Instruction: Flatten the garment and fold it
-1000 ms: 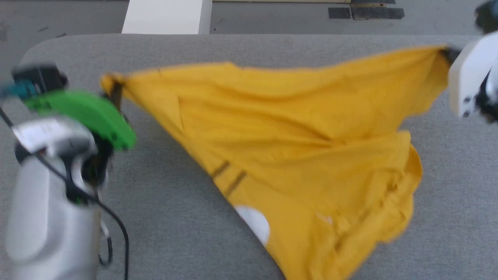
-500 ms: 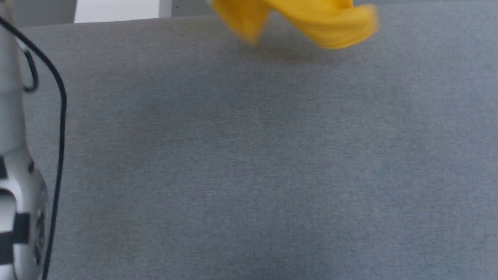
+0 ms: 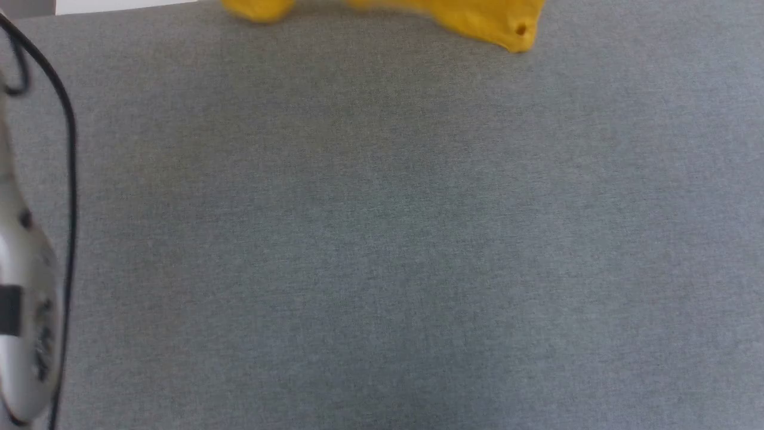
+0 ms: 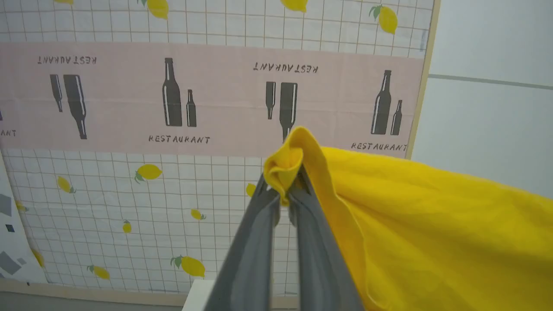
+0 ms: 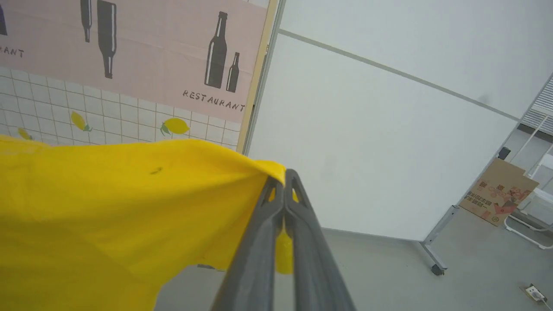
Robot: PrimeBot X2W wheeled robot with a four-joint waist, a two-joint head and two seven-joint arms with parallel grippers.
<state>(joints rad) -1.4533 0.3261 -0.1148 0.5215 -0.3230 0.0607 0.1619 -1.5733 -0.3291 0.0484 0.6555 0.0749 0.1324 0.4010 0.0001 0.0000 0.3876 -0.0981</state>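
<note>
The garment (image 3: 477, 18) is a yellow T-shirt whose lower edge hangs at the top of the head view, above the grey table (image 3: 382, 239). In the left wrist view my left gripper (image 4: 285, 183) is shut on a bunched corner of the garment (image 4: 432, 224), which spreads away to the right. In the right wrist view my right gripper (image 5: 285, 181) is shut on another corner of the garment (image 5: 108, 207), which stretches off to the left. Both arms hold the cloth up in the air, facing a wall. The print side is hidden.
My left forearm (image 3: 24, 286) with its black cable runs down the head view's left edge. A lemon-and-bottle patterned backdrop (image 4: 129, 129) and a white partition (image 5: 389, 129) stand ahead. A cardboard box (image 5: 497, 192) lies on the floor at far right.
My arms have lifted the garment up and away, so the view shifted from the whole spread garment to mostly bare table. The garment's hanging edge has risen further toward the top edge.
</note>
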